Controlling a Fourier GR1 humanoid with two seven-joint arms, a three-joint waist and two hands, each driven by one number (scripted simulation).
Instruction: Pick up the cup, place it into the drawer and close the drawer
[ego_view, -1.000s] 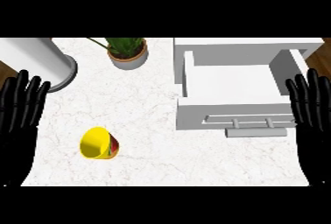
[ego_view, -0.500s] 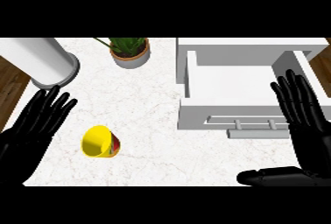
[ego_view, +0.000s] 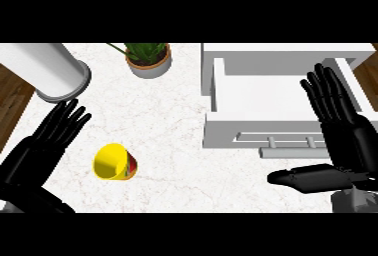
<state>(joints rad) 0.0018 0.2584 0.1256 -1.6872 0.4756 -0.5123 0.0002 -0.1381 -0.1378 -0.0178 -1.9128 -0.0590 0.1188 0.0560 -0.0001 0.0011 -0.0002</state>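
Plainly, the drawer (ego_view: 284, 97) is the thing to steer by: it stands pulled out of its white housing, its bare white floor facing up, with its handle (ego_view: 291, 141) on the near face, so it is ready to take something before it is pushed home. The cup (ego_view: 114, 161) is not in it; it stands upright on the marbled counter (ego_view: 173, 105), well to the left of the drawer and nearer the robot, its yellow mouth showing and a red band along one flank. The left hand (ego_view: 46, 142) hovers just left of the cup with fingers straight and spread, gripping nothing and apart from it; its closeness suggests this hand is meant for the pick. The right hand (ego_view: 343, 130) stands over the drawer's right edge, fingers straight and pointing away, thumb stuck out toward the left below the handle, holding nothing; likely it waits there for the closing push. Beyond the drawer's far left corner sit a potted plant (ego_view: 148, 57) and, further left, a white cylinder (ego_view: 44, 70), neither in the way of a carry.
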